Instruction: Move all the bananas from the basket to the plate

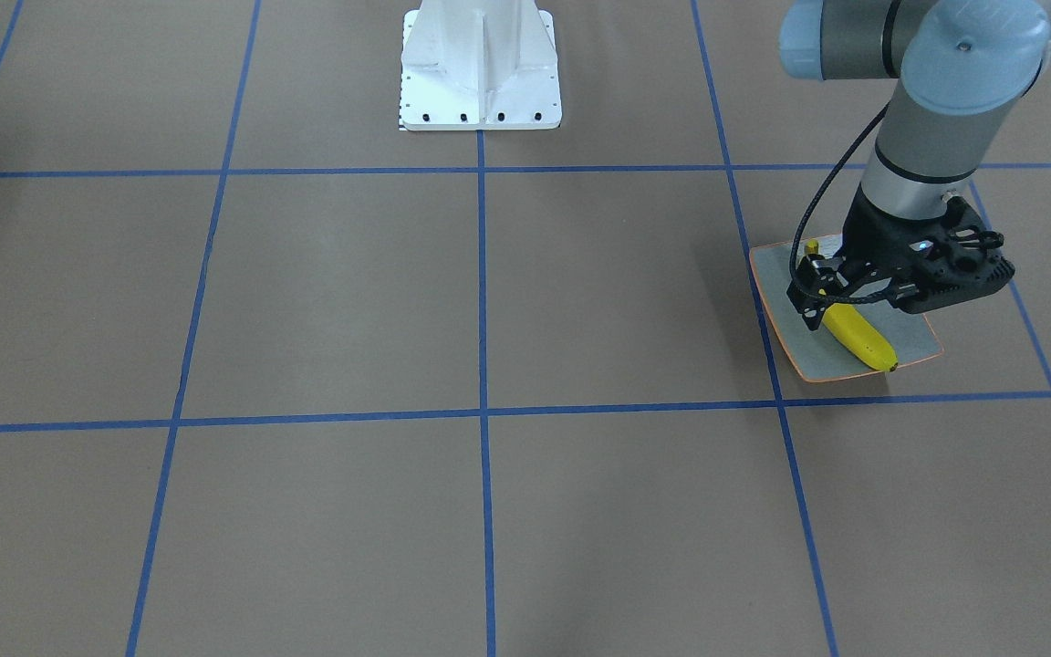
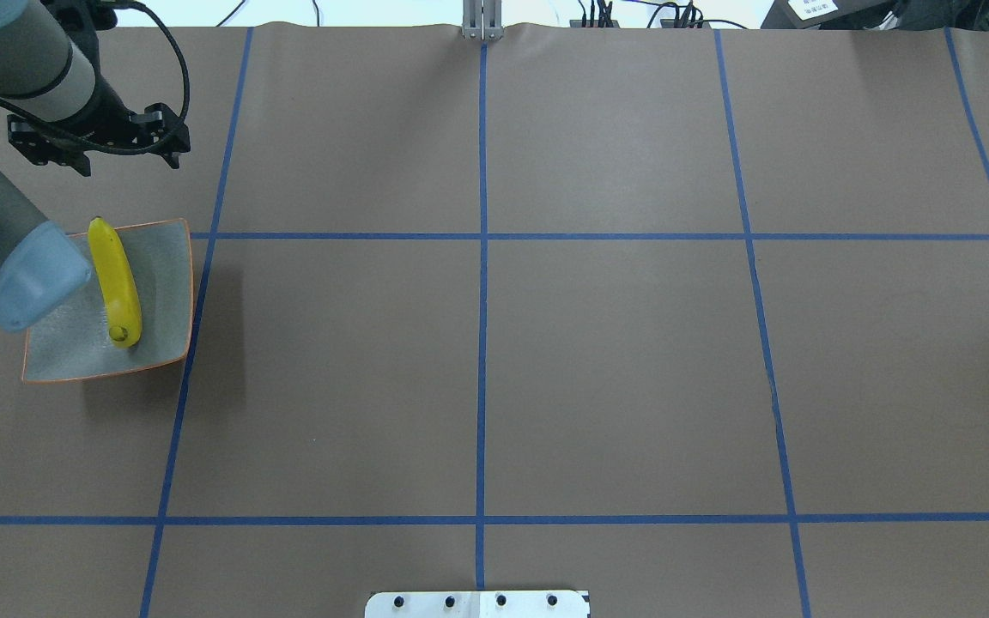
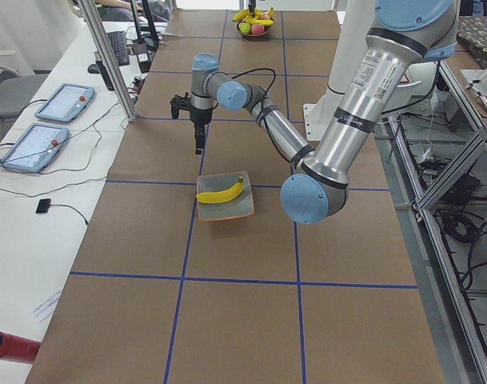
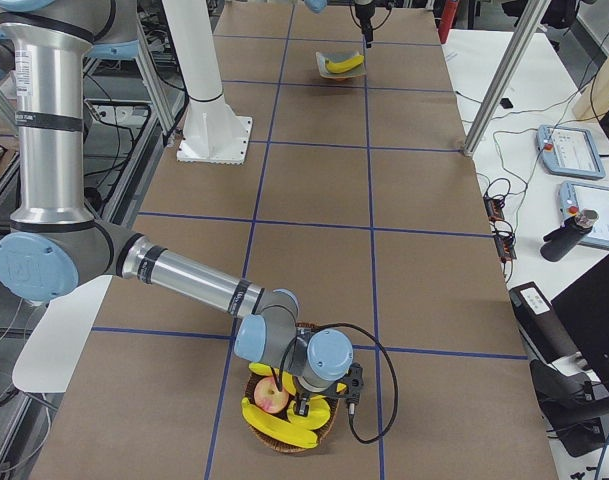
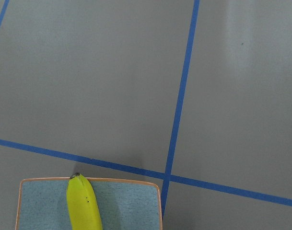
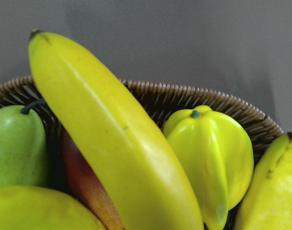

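My left gripper [image 3: 199,148] hangs in the air. Just below it, a little to one side, one yellow banana [image 2: 115,283] lies on the plate [image 2: 160,348]. My right gripper [image 4: 302,404] is low over the basket [image 6: 184,91], with more bananas [image 6: 112,143] right under it, and I cannot tell if it is spread apart or pinched together, while my left gripper is wide open.

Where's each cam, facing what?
Front-facing: across table, facing base, down; left arm by plate.
Overhead: behind robot, looking down; left arm.
Exterior left: table's left end; left arm near.
Exterior right: right end; right arm near.
Left wrist: down, plate edge; no body.
Right wrist: into basket; no body.
Shared: overhead, left wrist see plate's banana.
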